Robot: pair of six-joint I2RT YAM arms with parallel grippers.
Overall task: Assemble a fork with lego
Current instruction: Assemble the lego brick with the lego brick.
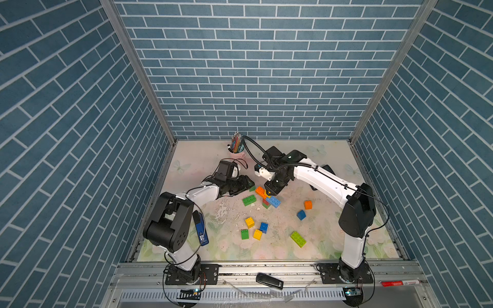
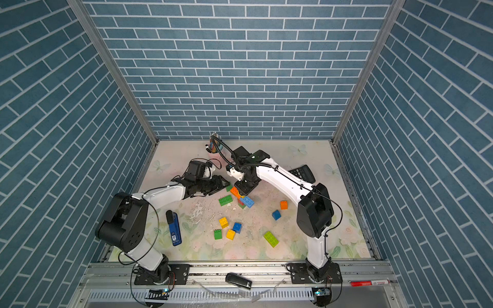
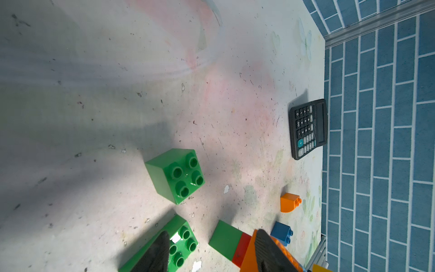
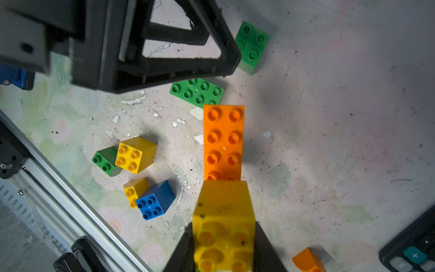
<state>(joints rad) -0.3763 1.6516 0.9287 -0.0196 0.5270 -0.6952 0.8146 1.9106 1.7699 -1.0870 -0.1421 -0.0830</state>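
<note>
The right pincer is clamped tight on a yellow brick. That brick is joined into the half-built piece near the middle of the desk, where orange, blue, red and green bricks are stuck together. From the yellow brick a long orange brick runs straight out, away from the right pincer, with its long axis aimed at the left pincer. So the orange brick's free end is the part closest to the left arm, just beside its tips and, as far as I can make out, not touching them.

The left pincer stands partly open and holds nothing. One of its fingers hangs over a green oblong brick that lies flat, studs up, right by that orange end and roughly crosswise to it. A green square brick sits a little beyond.

With the right arm busy holding the build, I'd say the next pick falls to the left arm. The green oblong brick is its nearest candidate, almost under its tips. The small loose bricks lie well apart, toward the front of the desk.
</note>
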